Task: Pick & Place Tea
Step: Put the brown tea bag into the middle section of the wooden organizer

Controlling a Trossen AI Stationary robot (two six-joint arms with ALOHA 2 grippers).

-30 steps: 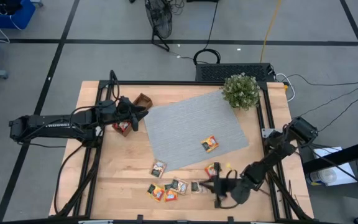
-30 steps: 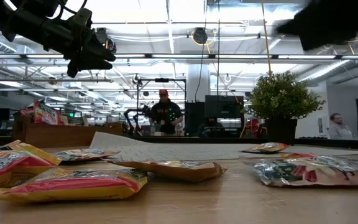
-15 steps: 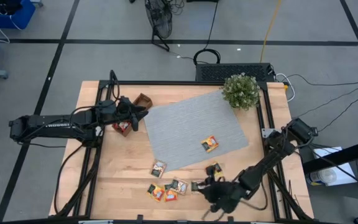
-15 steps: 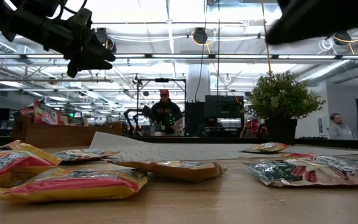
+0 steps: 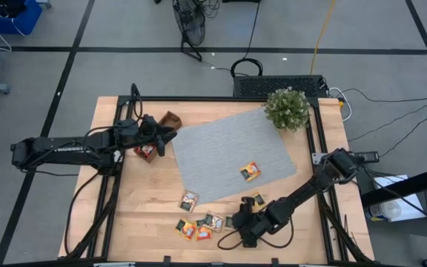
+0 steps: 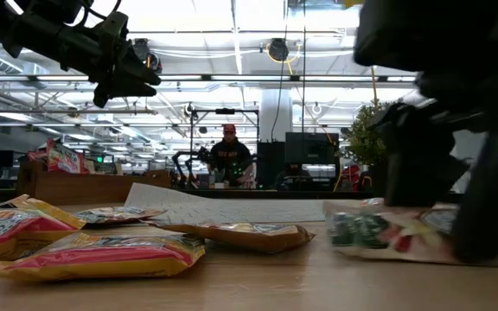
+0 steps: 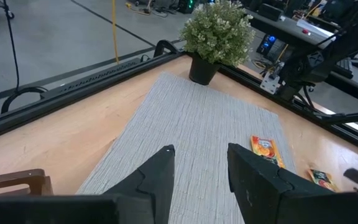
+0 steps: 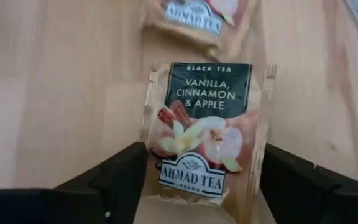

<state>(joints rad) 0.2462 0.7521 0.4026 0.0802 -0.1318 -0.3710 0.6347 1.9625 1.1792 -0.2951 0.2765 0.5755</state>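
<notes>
The right end effector (image 8: 201, 171) stood wide open, one finger on each side of a Vanilla, Cinnamon & Apple tea sachet (image 8: 202, 134) lying flat on the tabletop (image 5: 150, 200), off the grey mat (image 5: 232, 152). The left end effector (image 5: 166, 139) hovered at the mat's edge beside the wooden tray (image 5: 170, 119), apparently part open and empty.

Robotics lab: monitors (image 6: 305, 149), taped concrete floor (image 5: 199, 74)
</notes>
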